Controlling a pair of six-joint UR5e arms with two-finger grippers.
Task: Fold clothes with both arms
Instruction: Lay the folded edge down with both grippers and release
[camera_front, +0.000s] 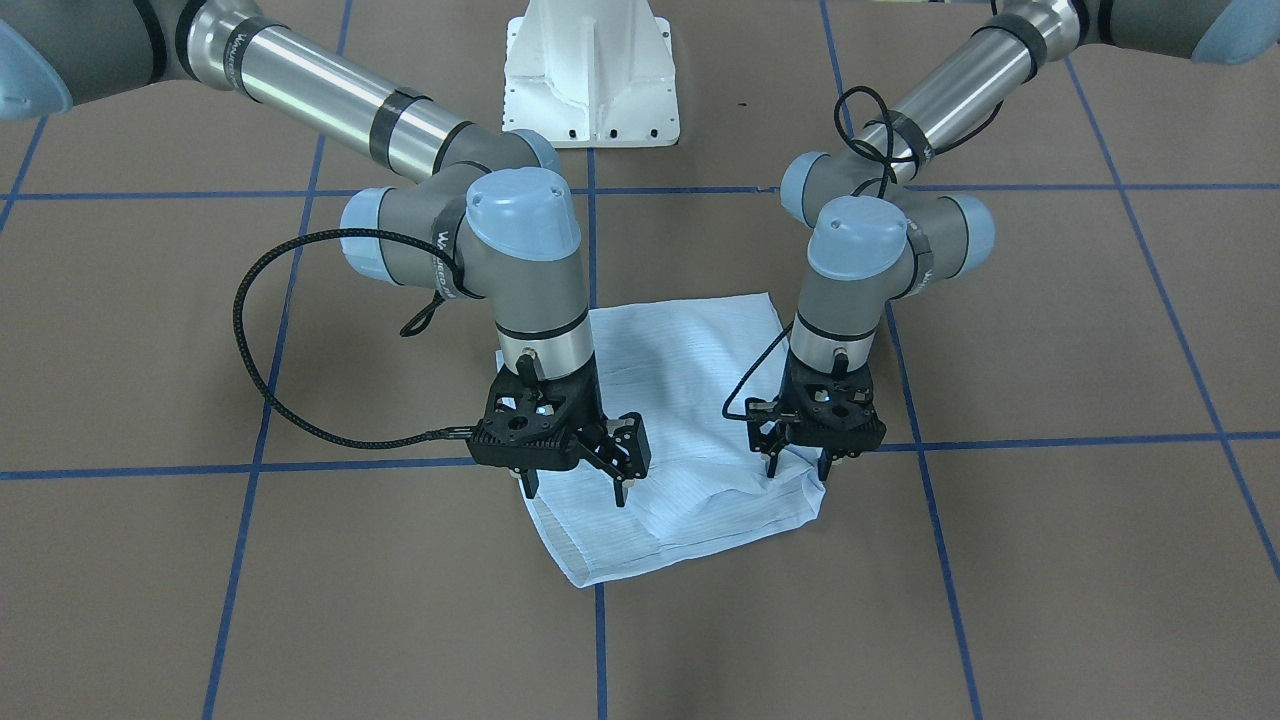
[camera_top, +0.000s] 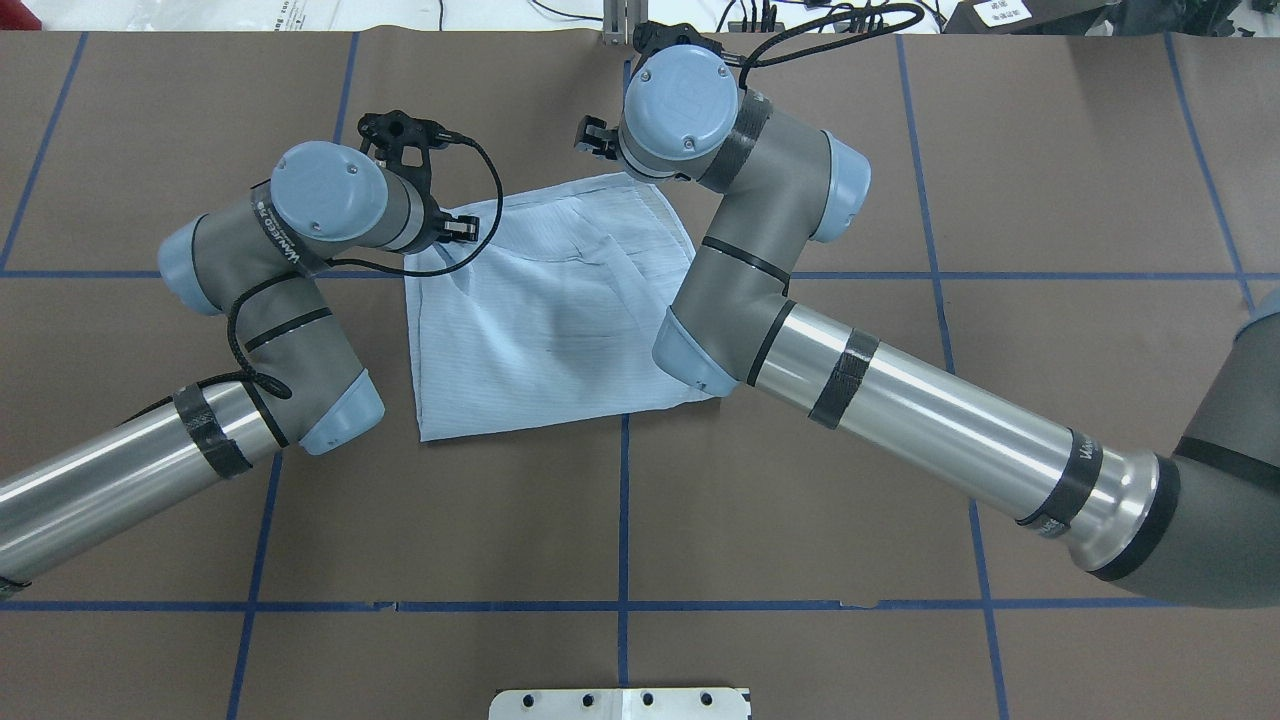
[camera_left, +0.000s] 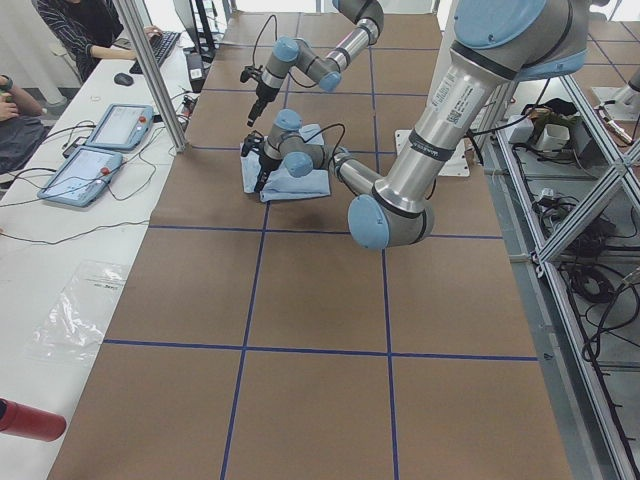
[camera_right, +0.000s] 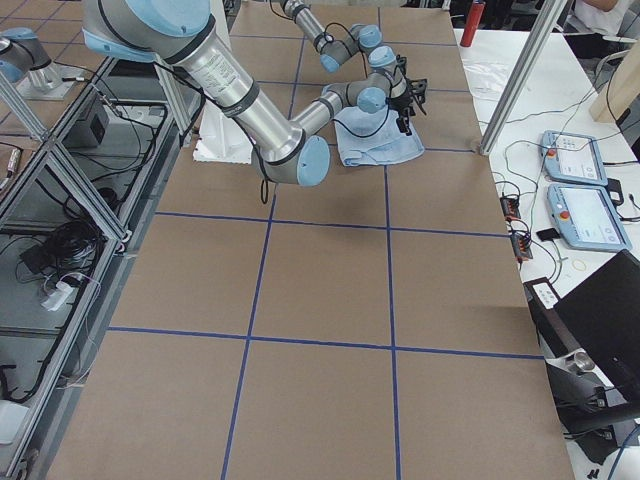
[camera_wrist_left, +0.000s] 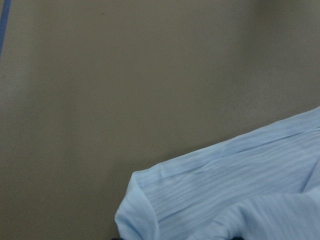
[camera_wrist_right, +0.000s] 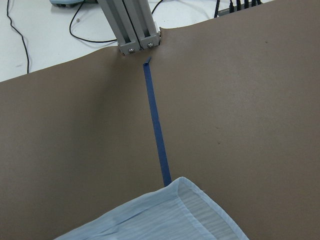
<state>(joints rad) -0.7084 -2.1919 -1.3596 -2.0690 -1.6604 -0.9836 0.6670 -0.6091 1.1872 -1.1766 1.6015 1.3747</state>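
Two grippers hang over the same edge of the shirt (camera_front: 680, 400), the edge on the operators' side of the table (camera_front: 1050, 600), and the coming move turns on that shared edge. The shirt lies near the middle of the table as a flat, doubled packet, close to square and turned slightly against the blue tape grid (camera_front: 1050, 438). Its opposite edge is nearest the white pedestal (camera_front: 590, 80). On the robot's left, the left gripper (camera_front: 798, 468) points down at a slant at the packet's left corner on that edge. Its two fingers are apart with nothing between them, and the tips are low at the cloth where it rises in a small ridge. Whether they touch it cannot be told, though the left wrist view, mostly bare table with the cloth's corner low in it, suggests they are very near. Across the packet, the right gripper (camera_front: 574, 488) stands above the other corner of the same edge, its fingers spread wider and likewise empty. The side views show it higher off the cloth than its partner. The edge thus runs from one gripper to the other, crosswise to the robot, and the body of the shirt lies from both back toward the pedestal. The left is nearer to a grasp. The right probably has to come down before both can pinch their corners and carry the edge toward the robot.
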